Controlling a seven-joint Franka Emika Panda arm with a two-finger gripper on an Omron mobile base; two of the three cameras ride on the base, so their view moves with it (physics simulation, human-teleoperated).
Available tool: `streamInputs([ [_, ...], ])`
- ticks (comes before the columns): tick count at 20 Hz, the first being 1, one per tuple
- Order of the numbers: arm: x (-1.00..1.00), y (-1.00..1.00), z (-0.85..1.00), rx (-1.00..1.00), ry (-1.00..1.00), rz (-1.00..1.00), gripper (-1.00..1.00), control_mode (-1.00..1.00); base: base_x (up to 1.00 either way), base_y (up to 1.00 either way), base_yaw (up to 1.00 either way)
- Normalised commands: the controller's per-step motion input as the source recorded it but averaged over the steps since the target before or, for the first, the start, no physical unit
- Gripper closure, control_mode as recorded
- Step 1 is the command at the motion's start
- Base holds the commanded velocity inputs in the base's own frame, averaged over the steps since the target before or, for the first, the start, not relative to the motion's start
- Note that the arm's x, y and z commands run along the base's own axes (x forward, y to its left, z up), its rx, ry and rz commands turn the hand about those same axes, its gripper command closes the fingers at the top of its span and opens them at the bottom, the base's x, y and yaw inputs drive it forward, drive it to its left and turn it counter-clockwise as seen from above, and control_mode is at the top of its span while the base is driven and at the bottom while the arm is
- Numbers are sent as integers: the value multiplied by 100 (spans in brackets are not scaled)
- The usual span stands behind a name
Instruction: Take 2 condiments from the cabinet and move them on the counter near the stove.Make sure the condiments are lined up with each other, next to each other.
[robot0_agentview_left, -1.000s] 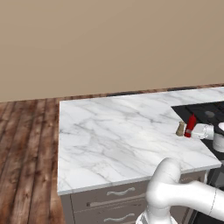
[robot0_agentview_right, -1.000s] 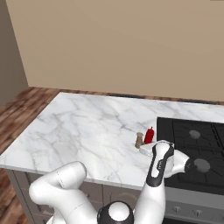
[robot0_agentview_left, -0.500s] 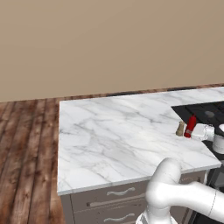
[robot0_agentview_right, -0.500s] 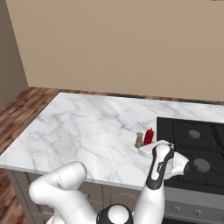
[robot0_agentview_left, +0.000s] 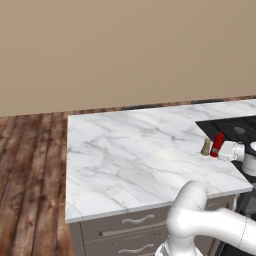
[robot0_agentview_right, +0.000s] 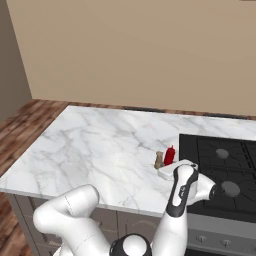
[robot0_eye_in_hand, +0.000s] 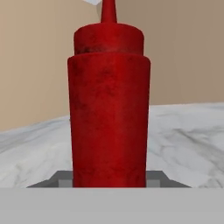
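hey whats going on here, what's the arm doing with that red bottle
The white arm has its tool around the red squeeze bottle, which stands upright on the marble counter at the edge of the black stove. The tan shaker stands right beside the bottle, on the side away from the stove. Both condiments are on the counter side by side; whether the tool is gripping or has just let go isn't clear.
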Motion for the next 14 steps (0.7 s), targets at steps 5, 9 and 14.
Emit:
streamInputs([
  [5, 0, 14, -5, 0, 0, 0, 100, -100, 0, 0, 0],
  [9, 0, 15, -18, 0, 0, 0, 100, -100, 0, 0, 0],
  [14, 0, 14, -21, 0, 0, 0, 100, -100, 0, 0, 0],
])
